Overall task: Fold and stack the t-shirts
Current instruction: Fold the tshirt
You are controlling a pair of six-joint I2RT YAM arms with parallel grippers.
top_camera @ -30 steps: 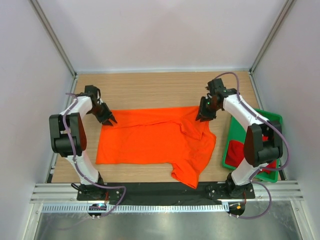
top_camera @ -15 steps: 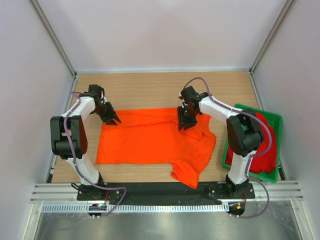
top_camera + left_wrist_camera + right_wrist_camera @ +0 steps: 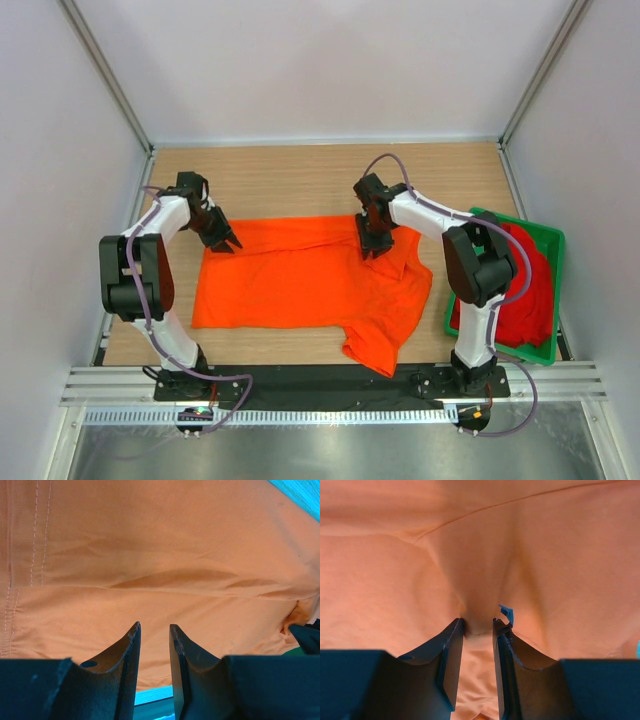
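Note:
The orange t-shirt [image 3: 300, 285] lies spread on the wooden table, its right side rumpled and folded over. My left gripper [image 3: 227, 243] is at the shirt's upper left corner. In the left wrist view the gripper [image 3: 154, 626] has a narrow gap, and flat orange cloth [image 3: 160, 555] lies beyond and under the tips, not pinched. My right gripper [image 3: 370, 246] is down on the shirt's upper middle. In the right wrist view the gripper [image 3: 478, 621] is closing on a raised ridge of orange cloth [image 3: 395, 570]. The deep red t-shirt [image 3: 530, 290] lies bunched in the tray at the right.
The green plastic tray [image 3: 548, 238] stands at the table's right edge. White walls and metal frame posts close in the back and sides. Bare wood [image 3: 290, 180] shows behind the shirt. Both arm bases sit at the near edge.
My right gripper has swung left from the shirt's upper right corner to its upper middle and come down on the cloth. The left gripper has shifted only slightly.

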